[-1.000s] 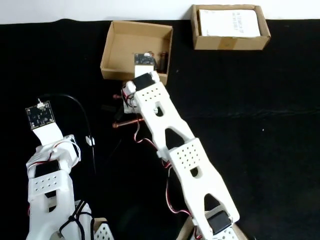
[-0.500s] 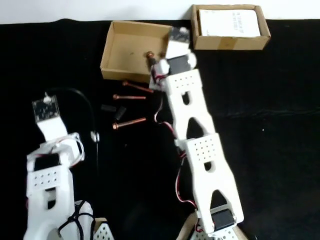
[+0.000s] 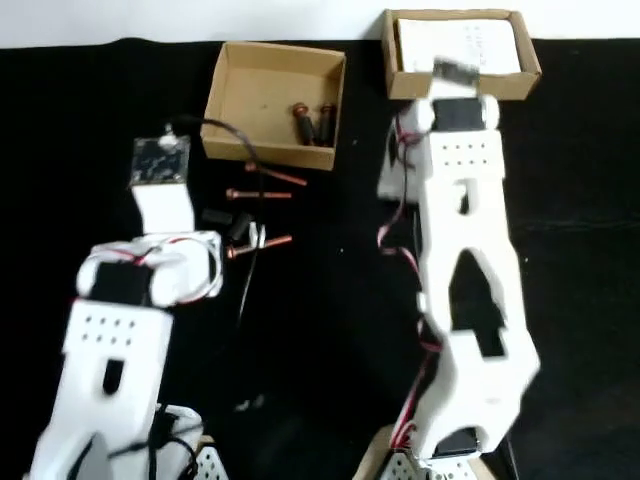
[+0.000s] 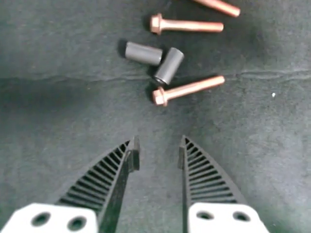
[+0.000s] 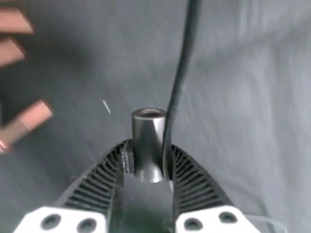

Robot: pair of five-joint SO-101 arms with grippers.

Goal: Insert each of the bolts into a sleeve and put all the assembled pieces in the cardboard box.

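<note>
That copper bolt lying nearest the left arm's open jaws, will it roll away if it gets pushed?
Likely yes: the bolt has a round shank lying flat on the cloth. Its wider head would probably make it curve rather than run straight. It looks like solid metal, so probably stiff, and may bump the sleeve beside its head.

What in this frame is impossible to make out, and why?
Left wrist view: one bolt is cut off by the picture's edge, head out of frame.
Right wrist view: blurred copper bolts run off the edge; their number is unclear.
High view: the assembled pieces in the cardboard box are too small to judge how deep each bolt sits.
</note>
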